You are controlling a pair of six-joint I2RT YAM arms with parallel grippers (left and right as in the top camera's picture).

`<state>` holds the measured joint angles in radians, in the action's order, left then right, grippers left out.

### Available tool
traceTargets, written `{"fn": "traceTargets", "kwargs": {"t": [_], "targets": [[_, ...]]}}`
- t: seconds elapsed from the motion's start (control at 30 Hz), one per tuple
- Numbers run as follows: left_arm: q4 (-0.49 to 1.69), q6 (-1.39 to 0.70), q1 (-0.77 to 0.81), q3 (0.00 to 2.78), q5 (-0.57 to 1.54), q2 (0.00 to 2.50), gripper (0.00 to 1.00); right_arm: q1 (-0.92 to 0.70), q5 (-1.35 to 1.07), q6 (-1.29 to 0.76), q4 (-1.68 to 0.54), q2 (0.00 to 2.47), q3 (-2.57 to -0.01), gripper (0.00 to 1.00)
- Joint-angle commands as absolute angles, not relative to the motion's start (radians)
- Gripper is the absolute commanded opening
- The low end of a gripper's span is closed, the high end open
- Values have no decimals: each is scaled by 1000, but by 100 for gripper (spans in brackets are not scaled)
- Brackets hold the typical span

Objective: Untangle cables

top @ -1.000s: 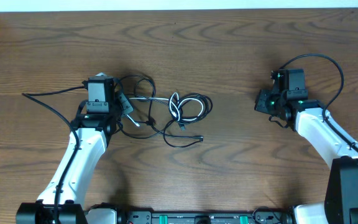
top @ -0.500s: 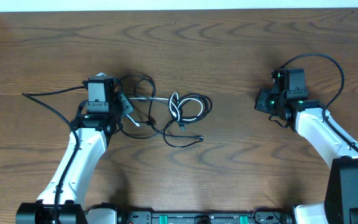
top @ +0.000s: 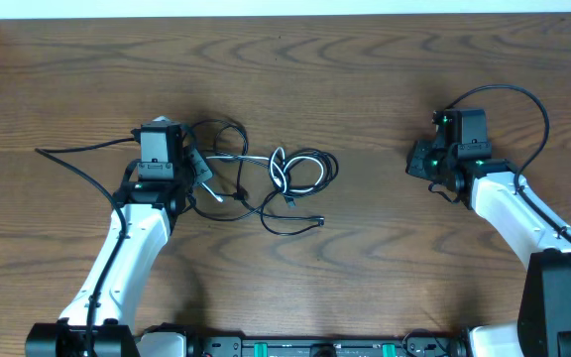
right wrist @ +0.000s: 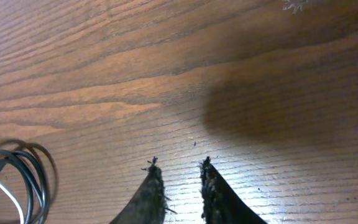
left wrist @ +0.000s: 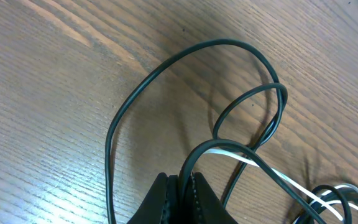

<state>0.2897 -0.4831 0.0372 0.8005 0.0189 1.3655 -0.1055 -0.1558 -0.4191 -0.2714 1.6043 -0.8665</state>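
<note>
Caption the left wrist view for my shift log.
Left gripper shut on a black cable near where a white cable crosses it, above the table.

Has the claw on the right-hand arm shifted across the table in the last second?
No. From overhead, the right gripper sits at the same spot against the grain of the table as before, well to the right of the cables.

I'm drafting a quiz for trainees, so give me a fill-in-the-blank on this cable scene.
The left end effector is shut on a ___ cable. The right end effector holds ___. The tangled cables lie nearer the ___ arm.
Missing: black; nothing; left.
</note>
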Motion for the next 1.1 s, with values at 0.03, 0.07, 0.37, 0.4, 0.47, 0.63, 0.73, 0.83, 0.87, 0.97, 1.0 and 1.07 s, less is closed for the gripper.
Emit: {"fn": "traceTargets", "kwargs": {"t": [0.03, 0.07, 0.37, 0.4, 0.47, 0.63, 0.73, 0.83, 0.87, 0.97, 1.0, 1.07], "targets": [[290, -493, 36, 806, -8, 1364, 8, -107, -142, -449, -262, 1591, -864, 23], [290, -492, 36, 806, -8, 1364, 8, -107, -142, -449, -261, 1591, -864, 23], [290, -492, 36, 806, -8, 1364, 8, -106, -142, -456, -249, 1591, -864, 28], [292, -492, 36, 806, -8, 1364, 8, -107, -142, -456, -246, 1591, -864, 29], [298, -492, 36, 806, -8, 1364, 8, -107, -142, -456, -247, 1591, -864, 29], [299, -492, 36, 806, -8, 1364, 8, -112, -142, -456, -254, 1591, -864, 33], [297, -492, 36, 806, -8, 1364, 8, -120, -142, -456, -248, 1591, -864, 37], [299, -492, 36, 806, -8, 1364, 8, -125, -141, -456, -247, 1591, -864, 40], [299, -492, 36, 806, -8, 1364, 8, -127, -142, -456, -246, 1591, -864, 41], [298, -492, 36, 806, -8, 1364, 8, -129, -141, -456, -245, 1591, -864, 44], [299, -492, 36, 806, -8, 1364, 8, -129, -141, -456, -240, 1591, -864, 44], [299, -492, 36, 806, -8, 1364, 8, -129, -141, -456, -235, 1591, -864, 44]]}}
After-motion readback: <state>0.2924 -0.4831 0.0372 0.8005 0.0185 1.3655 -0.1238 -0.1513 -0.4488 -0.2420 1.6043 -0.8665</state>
